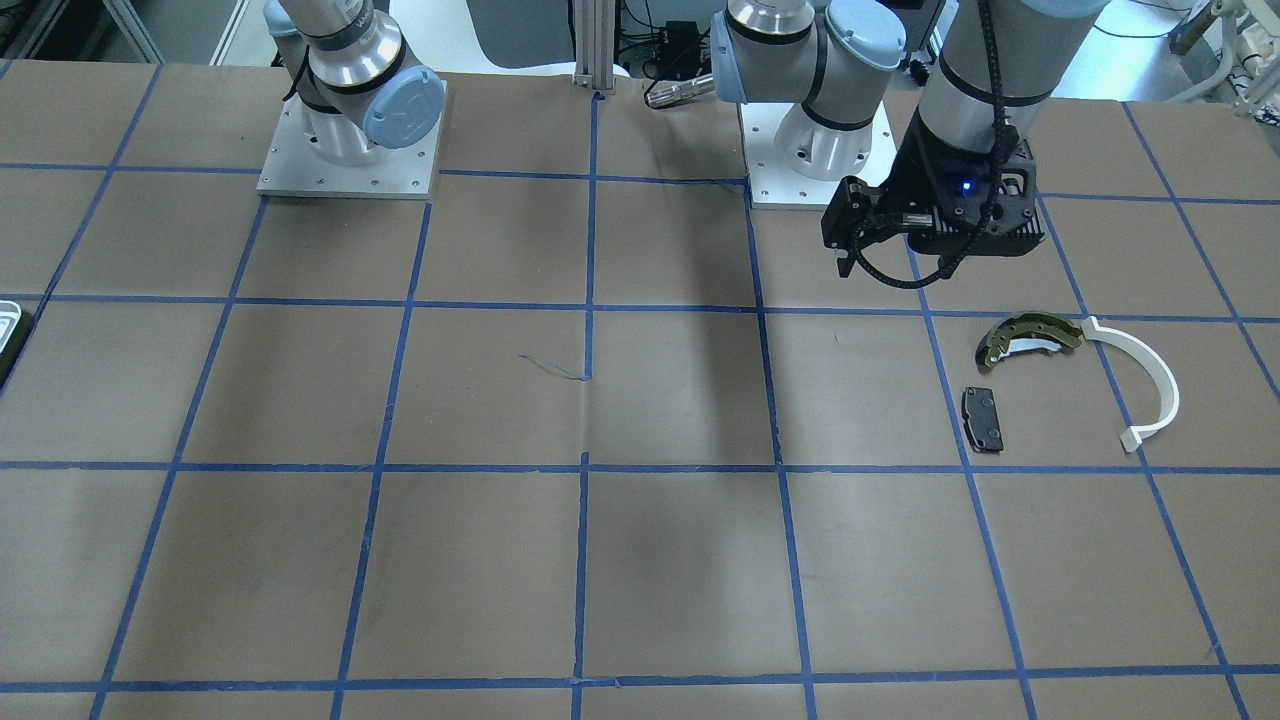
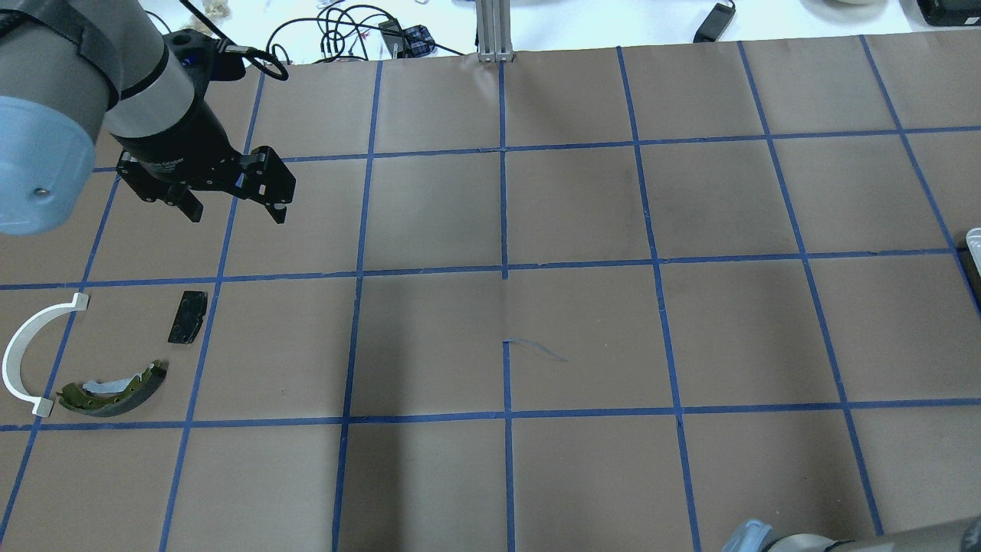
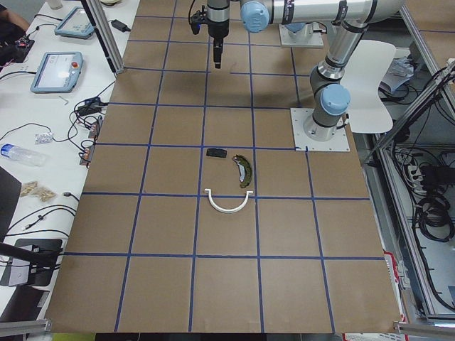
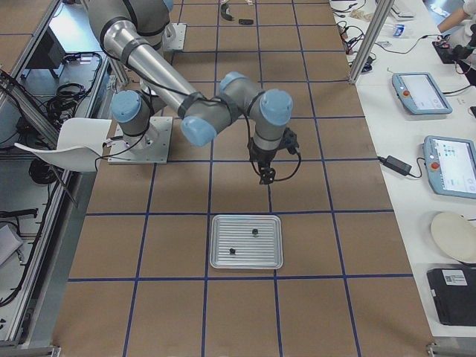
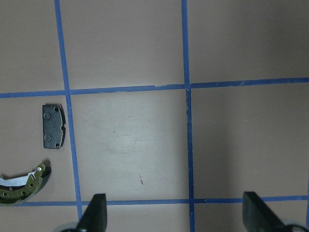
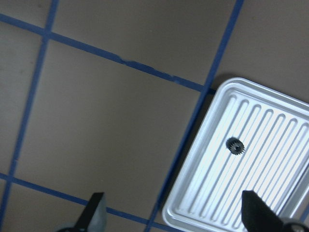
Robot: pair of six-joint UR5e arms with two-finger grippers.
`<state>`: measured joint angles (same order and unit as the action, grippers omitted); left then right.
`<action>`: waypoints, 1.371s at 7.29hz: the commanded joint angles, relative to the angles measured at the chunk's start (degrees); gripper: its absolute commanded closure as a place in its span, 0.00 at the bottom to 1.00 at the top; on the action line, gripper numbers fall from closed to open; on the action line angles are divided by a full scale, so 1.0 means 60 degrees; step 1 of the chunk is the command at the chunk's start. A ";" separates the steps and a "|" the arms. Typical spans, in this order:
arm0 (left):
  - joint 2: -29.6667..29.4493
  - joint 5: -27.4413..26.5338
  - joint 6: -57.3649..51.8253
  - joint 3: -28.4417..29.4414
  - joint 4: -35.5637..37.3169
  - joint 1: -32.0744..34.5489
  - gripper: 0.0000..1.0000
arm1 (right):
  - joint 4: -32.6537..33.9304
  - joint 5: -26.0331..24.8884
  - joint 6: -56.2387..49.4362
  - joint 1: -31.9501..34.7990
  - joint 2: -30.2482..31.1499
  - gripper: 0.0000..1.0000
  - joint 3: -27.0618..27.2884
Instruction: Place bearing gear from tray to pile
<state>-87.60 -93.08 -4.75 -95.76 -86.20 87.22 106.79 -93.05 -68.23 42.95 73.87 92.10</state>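
Dark toothed gear (image 6: 235,146) is lying flat in the ribbed silver tray (image 6: 227,85), a second speck (image 4: 232,251), perhaps another gear, nearby; olive brake shoe (image 1: 1030,333), white arc (image 1: 1152,378) and black pad (image 1: 982,418) are sitting clustered well away.

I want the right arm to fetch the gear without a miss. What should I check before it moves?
1. Right gripper jaws apart and empty: ok.
2. Gear in view on the tray: ok.
3. Right gripper centred over the gear: not ok, it is off to one side.
4. Second small dark part on the tray identified: cannot tell.
5. Left gripper apart from the pile's black pad: ok.
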 commanded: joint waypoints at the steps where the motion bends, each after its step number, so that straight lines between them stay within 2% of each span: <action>1: 0.0025 0.0015 0.0000 -0.0007 -0.0018 -0.0006 0.00 | 0.1782 0.0040 -0.2520 -0.1513 -0.1568 0.00 0.0118; 2: 0.0025 0.0000 0.0000 -0.0007 -0.0018 -0.0006 0.00 | 0.2860 0.0055 -0.3603 -0.1911 -0.2096 0.00 0.0119; 5: 0.0083 -0.0204 -0.0015 -0.0312 0.0040 -0.0093 0.00 | 0.3323 0.0025 -0.4725 -0.2280 -0.2599 0.00 0.0380; 7: 0.0054 -0.0175 -0.0015 -0.0751 0.0550 -0.0385 0.00 | 0.3673 -0.0048 -0.4742 -0.2296 -0.2541 0.10 0.0864; 8: 0.0098 -0.0161 -0.0015 -0.0841 0.0713 -0.0561 0.00 | 0.3705 -0.0062 -0.4742 -0.2296 -0.2540 0.19 0.0880; 10: 0.0157 -0.0147 -0.0029 -0.0885 0.0700 -0.0606 0.00 | 0.3720 -0.0106 -0.4699 -0.2296 -0.2540 0.61 0.0866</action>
<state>-86.73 -94.03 -4.85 -100.78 -82.21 84.07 128.99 -93.55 -96.61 29.18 58.61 97.24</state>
